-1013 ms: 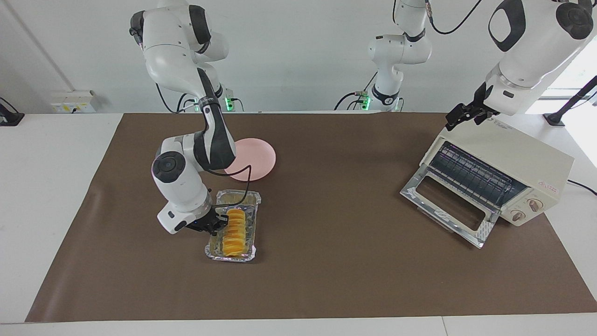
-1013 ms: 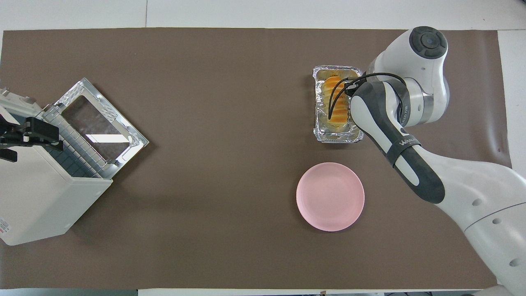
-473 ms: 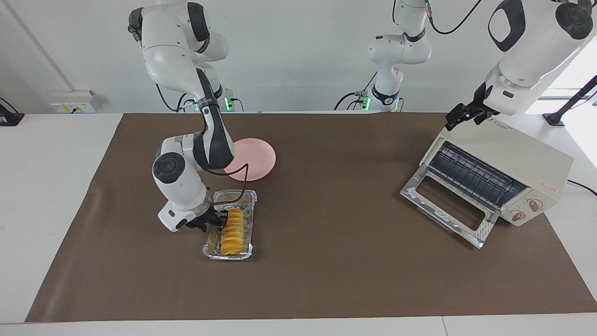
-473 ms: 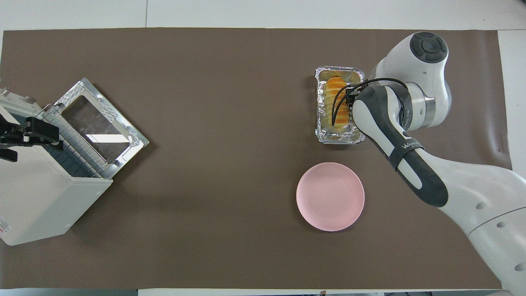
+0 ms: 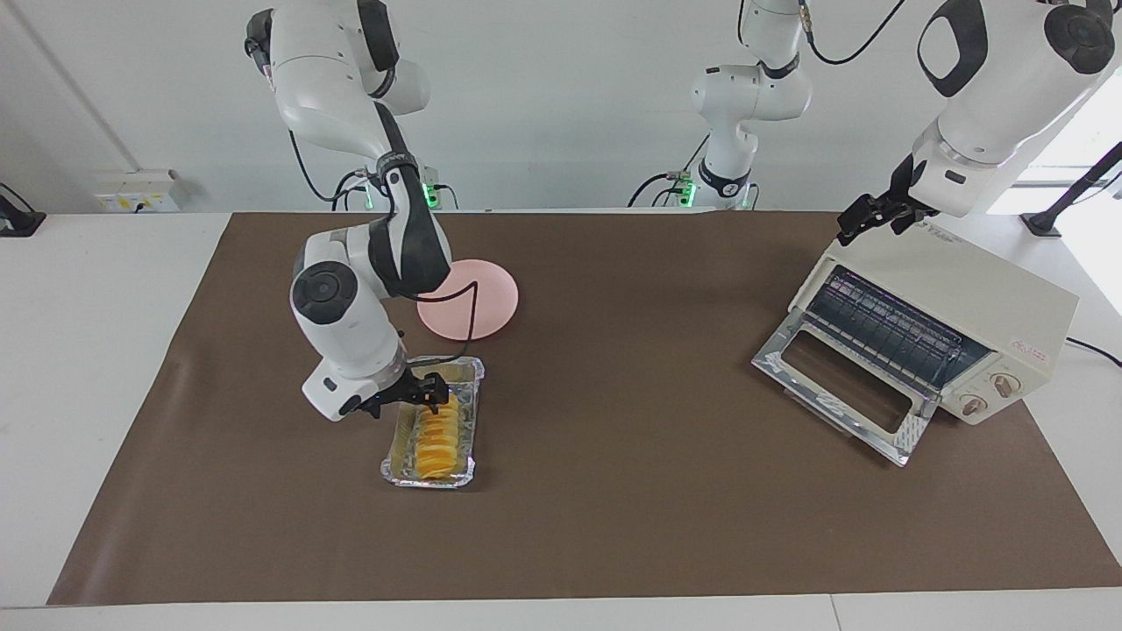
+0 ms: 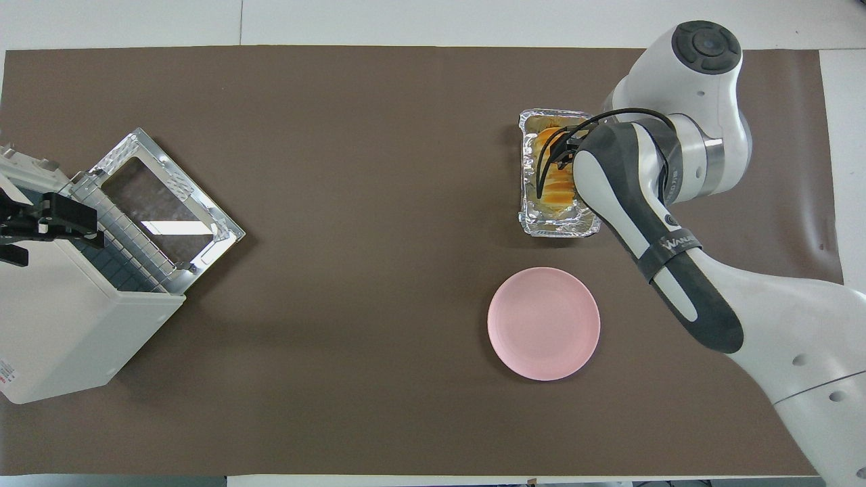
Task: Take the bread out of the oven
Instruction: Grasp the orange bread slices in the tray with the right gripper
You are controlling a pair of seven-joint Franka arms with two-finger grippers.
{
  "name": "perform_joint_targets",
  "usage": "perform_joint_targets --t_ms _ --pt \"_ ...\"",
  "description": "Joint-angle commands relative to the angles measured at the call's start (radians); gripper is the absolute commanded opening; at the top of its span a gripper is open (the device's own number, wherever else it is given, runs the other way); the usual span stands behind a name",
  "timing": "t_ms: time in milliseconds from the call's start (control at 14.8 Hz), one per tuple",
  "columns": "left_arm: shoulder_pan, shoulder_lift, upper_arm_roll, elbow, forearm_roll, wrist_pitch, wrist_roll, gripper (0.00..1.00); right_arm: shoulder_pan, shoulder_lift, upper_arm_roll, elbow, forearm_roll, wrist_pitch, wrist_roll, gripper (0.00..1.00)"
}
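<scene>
The bread, a ridged golden-orange loaf, lies in a silver foil tray on the brown mat, toward the right arm's end of the table. My right gripper hangs open just above the tray's middle and holds nothing. The cream-white oven stands at the left arm's end. Its glass door is dropped open and its wire rack is bare. My left gripper waits open over the oven's top corner.
A pink plate lies on the mat, nearer to the robots than the foil tray. The brown mat covers most of the white table. A third robot arm stands at the back by the wall.
My right gripper has opened, let go of the foil tray's edge and risen a little above it. The tray with the bread stays on the mat. The left arm has not moved.
</scene>
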Motion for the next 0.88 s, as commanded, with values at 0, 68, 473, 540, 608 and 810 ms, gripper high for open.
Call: perform_joint_targets --t_ms 0,68,473,540,608,810 --pt "0.004 -0.014 -0.004 -0.009 0.016 0.01 0.005 1.0 0.02 0.005 0.003 -0.029 -0.03 0.035 0.047 1.0" --pt "0.004 -0.013 -0.004 -0.009 0.016 0.01 0.005 1.0 0.02 0.005 0.003 -0.054 -0.031 0.07 0.047 1.0" --pt "0.004 -0.013 -0.004 -0.009 0.016 0.01 0.005 1.0 0.034 0.003 0.002 -0.142 -0.045 0.184 0.078 0.92" --pt "0.004 -0.013 -0.004 -0.009 0.016 0.01 0.005 1.0 0.034 0.003 0.002 -0.142 -0.047 0.186 0.078 0.7" --pt "0.004 -0.013 -0.004 -0.009 0.016 0.01 0.005 1.0 0.034 0.003 0.002 -0.142 -0.047 0.186 0.078 0.24" --pt "0.004 -0.013 -0.004 -0.009 0.016 0.01 0.005 1.0 0.035 0.003 0.003 -0.137 -0.048 0.186 0.078 0.0"
